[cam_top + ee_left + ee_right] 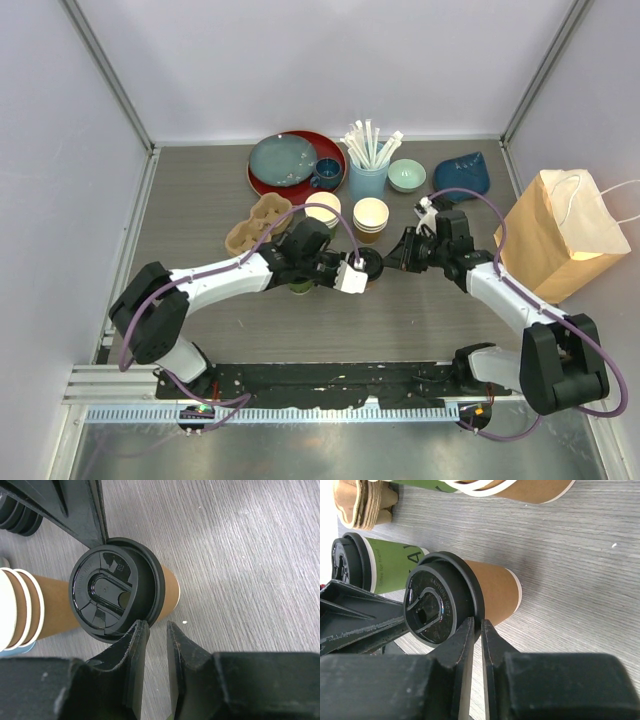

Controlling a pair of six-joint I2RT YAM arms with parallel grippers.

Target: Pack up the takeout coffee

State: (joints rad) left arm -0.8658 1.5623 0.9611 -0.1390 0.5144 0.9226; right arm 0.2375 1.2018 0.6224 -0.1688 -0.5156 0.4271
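From above, the brown cup (368, 264) stands mid-table between the two claws, its black lid (368, 262) facing up. The left gripper (358, 270) is at its left edge and the right gripper (388, 260) at its right. The green cup (300, 288) is mostly hidden under the left forearm. That makes 2 lidded coffees, plus 2 lidless cup stacks (322, 208) behind them, 1 pulp carrier (255, 222) and 1 paper bag (555, 235) well apart at the right. In the left wrist view, that claw's fingers (135, 655) are all but clenched, with a narrow empty gap, and 1 of them touches the lid's rim. In the right wrist view, the claw is clenched to a slit with the rim at its tips. Whether the rim is nipped I cannot tell. The green cup (395, 562) stands just beside the brown one. I judge these cups light, though I cannot tell if they are filled. The paper wall is thin and would dent under a hard squeeze. The lid is slick, only pressed on, and could pop off. The safer hold is round the paper wall just under the rim, with the cup kept upright.
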